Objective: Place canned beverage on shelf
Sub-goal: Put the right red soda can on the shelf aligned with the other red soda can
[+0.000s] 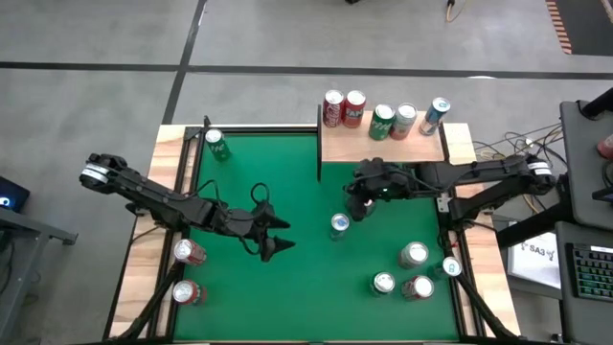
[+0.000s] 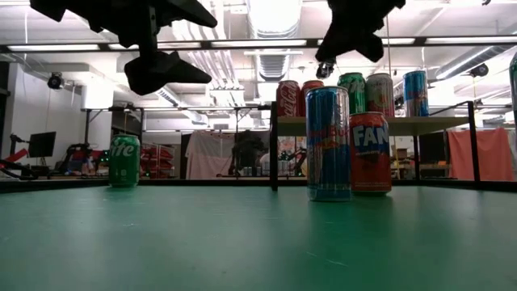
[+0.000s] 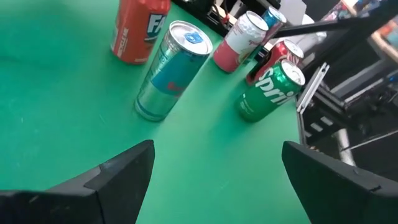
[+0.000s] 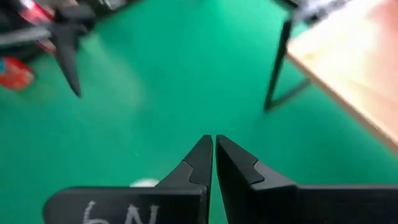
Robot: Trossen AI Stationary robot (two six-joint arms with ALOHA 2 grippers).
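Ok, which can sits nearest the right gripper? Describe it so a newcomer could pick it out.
Start at the wooden shelf at the table's far edge. Just in front of it hangs the right gripper, fingers shut and empty, and close beside it on the green felt stands a tall slim blue can. It stands beside a red Fanta can mid-table, unlike the can cluster nearer the front right corner.

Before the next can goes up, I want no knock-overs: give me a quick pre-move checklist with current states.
1. Right gripper empty: ok, its fingers are shut on nothing.
2. Right gripper ready to grasp: not ok, it must open first.
3. Next can reachable: ok, the slim blue can stands upright on the felt beside the right gripper.
4. Free space on the shelf: ok, five cans line its far edge and the near strip is bare.
5. Left gripper out of the way: ok, open at mid-table.
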